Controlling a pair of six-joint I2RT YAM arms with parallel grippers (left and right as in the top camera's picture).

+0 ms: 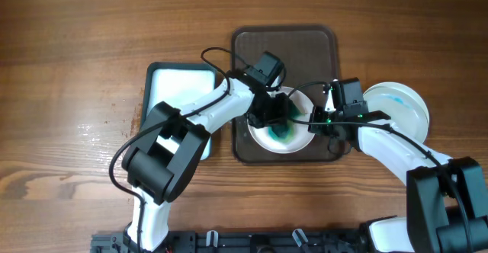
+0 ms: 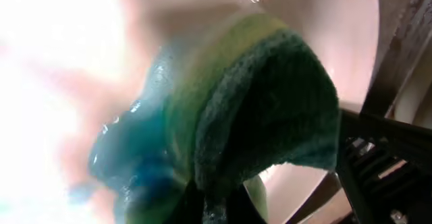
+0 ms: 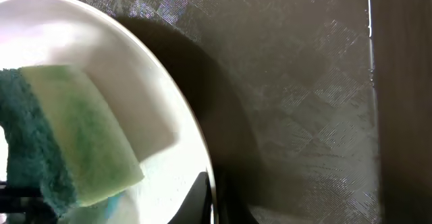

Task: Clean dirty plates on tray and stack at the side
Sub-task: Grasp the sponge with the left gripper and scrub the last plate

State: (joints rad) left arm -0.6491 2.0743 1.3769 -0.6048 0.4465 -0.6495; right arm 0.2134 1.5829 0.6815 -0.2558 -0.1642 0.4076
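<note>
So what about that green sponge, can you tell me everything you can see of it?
The sponge has two layers: pale yellow-green foam and a rough dark green scrubbing side. It looks wet and squashed. The left claw pinches it and presses it onto the middle of the white plate on the brown tray. A blue-green smear lies on the plate beside it.

plate [image 1: 299, 140] on tray [image 1: 252, 51], sponge [image 3: 74, 150] seemingly on plate
</note>
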